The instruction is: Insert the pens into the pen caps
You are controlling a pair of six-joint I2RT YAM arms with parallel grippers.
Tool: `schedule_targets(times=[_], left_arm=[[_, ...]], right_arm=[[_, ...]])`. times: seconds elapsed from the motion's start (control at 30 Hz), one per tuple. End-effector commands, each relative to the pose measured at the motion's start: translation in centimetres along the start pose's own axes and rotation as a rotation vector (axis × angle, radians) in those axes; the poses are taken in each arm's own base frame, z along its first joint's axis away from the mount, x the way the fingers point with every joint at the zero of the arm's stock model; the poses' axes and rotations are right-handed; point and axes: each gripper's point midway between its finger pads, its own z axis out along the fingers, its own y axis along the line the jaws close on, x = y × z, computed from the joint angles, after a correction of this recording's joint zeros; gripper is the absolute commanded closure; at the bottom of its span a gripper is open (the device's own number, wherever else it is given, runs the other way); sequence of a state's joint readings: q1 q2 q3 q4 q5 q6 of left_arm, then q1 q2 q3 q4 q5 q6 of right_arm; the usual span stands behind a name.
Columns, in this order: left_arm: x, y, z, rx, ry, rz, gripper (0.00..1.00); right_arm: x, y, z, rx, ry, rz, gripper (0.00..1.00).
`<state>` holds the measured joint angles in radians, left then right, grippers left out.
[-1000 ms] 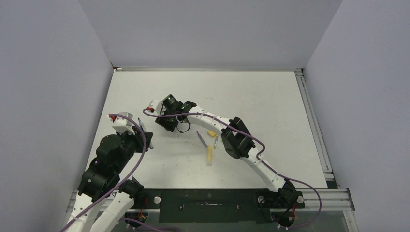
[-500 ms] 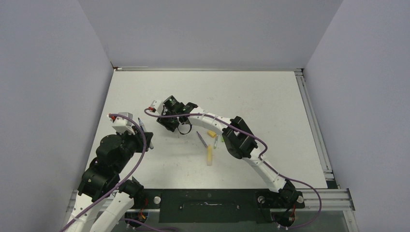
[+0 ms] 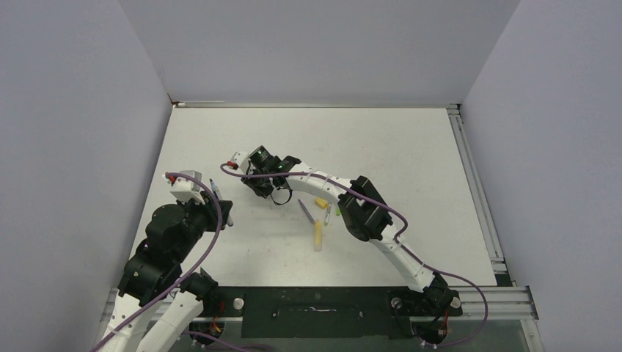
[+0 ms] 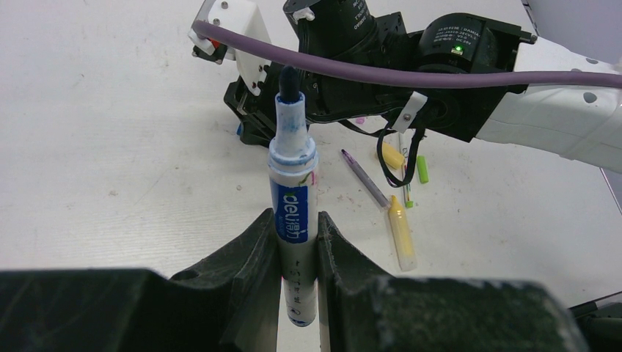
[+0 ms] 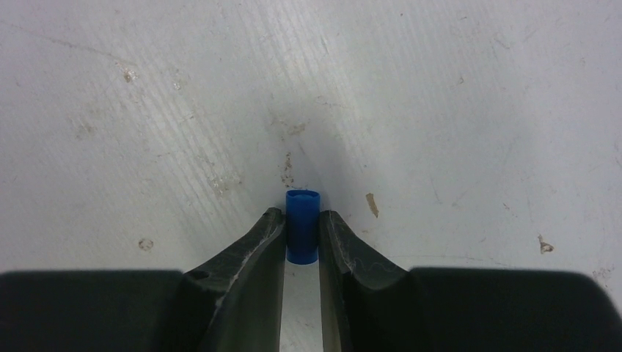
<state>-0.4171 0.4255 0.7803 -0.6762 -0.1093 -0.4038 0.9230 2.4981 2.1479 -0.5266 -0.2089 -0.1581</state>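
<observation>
My left gripper (image 4: 297, 242) is shut on the white-grey pen with the blue tip (image 4: 293, 192), which points up and toward the back, slightly left; it shows in the top view too (image 3: 217, 196). My right gripper (image 5: 301, 229) is shut on the blue cap (image 5: 302, 224), low over the table, at centre-left in the top view (image 3: 257, 189). The yellow marker (image 3: 317, 236), thin purple pen (image 3: 306, 211), thin grey-green pen (image 3: 327, 215), yellow cap (image 3: 320, 202) and green cap (image 4: 423, 170) lie together on the table. The pink-purple cap is hidden.
The right arm's forearm (image 3: 323, 185) stretches over the loose pens and caps. Grey walls stand on the left, back and right. A metal rail (image 3: 477, 191) runs along the table's right edge.
The right arm's elbow has shifted slightly to the right while its gripper stays almost in place. The left arm and its pen have not moved.
</observation>
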Motion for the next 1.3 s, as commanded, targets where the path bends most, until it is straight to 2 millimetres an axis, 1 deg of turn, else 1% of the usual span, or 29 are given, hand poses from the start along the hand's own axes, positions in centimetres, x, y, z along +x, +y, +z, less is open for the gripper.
schedule_targets(times=[0.0, 0.13, 0.27, 0.4, 0.53, 0.63, 0.83, 0.93, 1.03, 1.13, 1.27], left_arm=[[-1.5, -0.8, 0.1, 0.037, -0.059, -0.002, 1.0], [-1.4, -1.1, 0.1, 0.05, -0.054, -0.001, 1.0], [-1.3, -1.3, 0.3, 0.064, -0.046, 0.0, 1.0], [-1.2, -1.8, 0.3, 0.088, -0.04, 0.005, 1.0], [-1.0, -2.5, 0.3, 0.131, -0.029, 0.012, 1.0], [-0.7, -3.4, 0.4, 0.181, -0.011, 0.02, 1.0], [-0.1, -5.5, 0.5, 0.296, 0.032, 0.029, 1.0], [0.2, -6.3, 0.4, 0.342, 0.048, 0.026, 1.0], [0.3, -7.2, 0.3, 0.39, 0.063, 0.008, 1.0], [0.7, -8.8, 0.1, 0.481, 0.094, -0.018, 1.0], [1.2, -10.0, 0.1, 0.555, 0.118, -0.032, 1.0]], right_arm=[[0.3, -1.3, -1.6, 0.076, 0.033, 0.026, 0.95], [-0.6, -1.4, -2.5, 0.084, 0.002, 0.047, 0.95], [-1.8, -1.4, -4.0, 0.088, -0.044, 0.079, 0.95], [-3.0, -1.4, -6.6, 0.094, -0.101, 0.121, 0.95], [-3.0, -1.7, -9.1, 0.102, -0.14, 0.177, 0.95], [-3.1, -1.7, -11.3, 0.102, -0.177, 0.228, 0.95], [-4.3, -1.0, -16.0, 0.081, -0.287, 0.303, 0.95], [-4.7, -1.2, -18.4, 0.112, -0.34, 0.35, 0.95], [-5.2, -1.0, -21.2, 0.124, -0.408, 0.39, 0.95], [-5.5, -0.6, -24.5, 0.126, -0.484, 0.422, 0.95], [-5.7, 0.1, -28.8, 0.123, -0.581, 0.448, 0.95]])
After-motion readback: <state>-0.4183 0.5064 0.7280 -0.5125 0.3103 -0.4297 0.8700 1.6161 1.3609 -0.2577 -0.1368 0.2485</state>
